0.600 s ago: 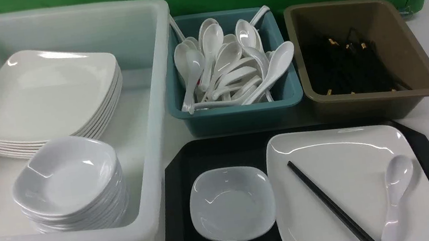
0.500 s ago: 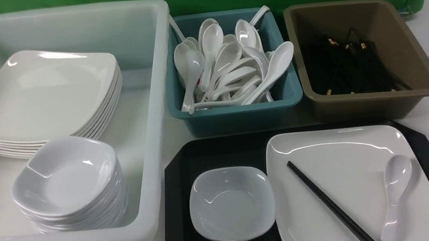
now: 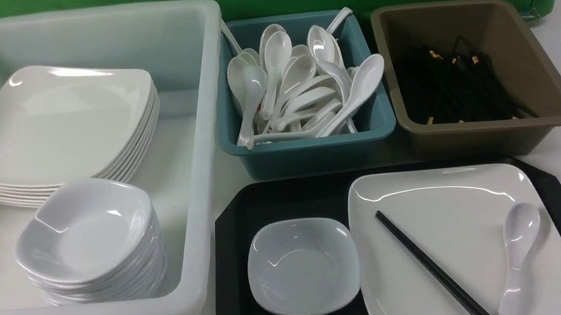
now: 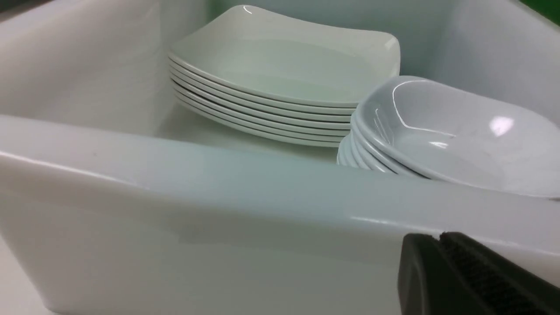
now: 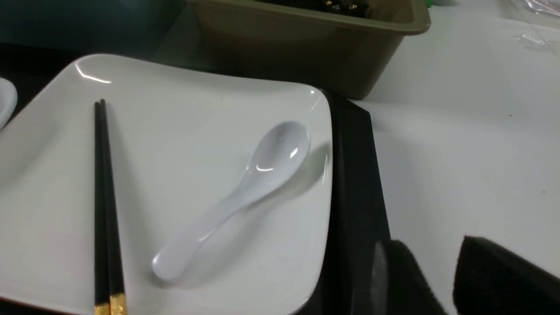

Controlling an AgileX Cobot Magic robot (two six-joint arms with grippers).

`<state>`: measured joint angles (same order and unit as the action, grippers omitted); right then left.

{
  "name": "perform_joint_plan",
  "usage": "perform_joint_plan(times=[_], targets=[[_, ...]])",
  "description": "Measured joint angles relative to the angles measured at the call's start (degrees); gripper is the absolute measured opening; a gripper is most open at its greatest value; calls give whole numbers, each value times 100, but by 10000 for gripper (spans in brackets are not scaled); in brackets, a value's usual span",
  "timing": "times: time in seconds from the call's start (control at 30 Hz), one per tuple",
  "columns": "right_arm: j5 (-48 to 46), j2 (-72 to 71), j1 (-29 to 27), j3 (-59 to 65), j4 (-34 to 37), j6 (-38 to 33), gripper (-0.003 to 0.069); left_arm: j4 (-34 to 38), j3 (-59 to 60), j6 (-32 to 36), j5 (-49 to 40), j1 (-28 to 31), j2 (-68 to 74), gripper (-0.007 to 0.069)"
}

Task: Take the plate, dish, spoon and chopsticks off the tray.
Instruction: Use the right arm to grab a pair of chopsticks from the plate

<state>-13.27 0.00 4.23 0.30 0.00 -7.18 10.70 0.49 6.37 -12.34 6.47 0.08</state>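
Note:
The black tray (image 3: 244, 211) lies at the front right. On it the small white dish (image 3: 303, 265) sits to the left of the large white plate (image 3: 445, 211). The black chopsticks (image 3: 430, 265) and the white spoon (image 3: 520, 250) lie on the plate. In the right wrist view the spoon (image 5: 245, 188) and chopsticks (image 5: 104, 197) lie on the plate (image 5: 183, 109). My right gripper (image 5: 431, 245) is open and empty, by the tray's right rim (image 5: 354, 175). My left gripper (image 4: 439, 238) is shut and empty, outside the white tub's near wall (image 4: 218, 183).
The white tub (image 3: 194, 163) at the left holds a stack of plates (image 3: 53, 122) and a stack of dishes (image 3: 88, 237). A teal bin (image 3: 311, 145) of spoons and a brown bin (image 3: 534, 70) of chopsticks stand behind the tray.

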Motion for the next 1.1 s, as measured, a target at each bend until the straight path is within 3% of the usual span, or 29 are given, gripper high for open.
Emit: perform_joint_plan(times=[0.1,0.13,0.2,0.43,0.57,0.8,0.93,1.1], targets=[[0,0,0,0,0,0,242,1046,0,-289,458,0,0,17],[0,0,0,0,0,0,242,1869,0,-403,860,0,0,17],[0,0,0,0,0,0,242,2443,0,-488,1385,0,0,17],[0,0,0,0,0,0,242,2626,0,-564,2259,0,0,17],[0,0,0,0,0,0,242,2354,-470,-637,1195,0,30,17],[0,0,0,0,0,0,242,1841,-2049,755,21,-282,1115,17],[0,0,0,0,0,0,242,1786,-2996,1611,-1125,-1187,2298,17],[0,0,0,0,0,0,242,1732,-3651,1820,-1574,-2338,3692,17]])
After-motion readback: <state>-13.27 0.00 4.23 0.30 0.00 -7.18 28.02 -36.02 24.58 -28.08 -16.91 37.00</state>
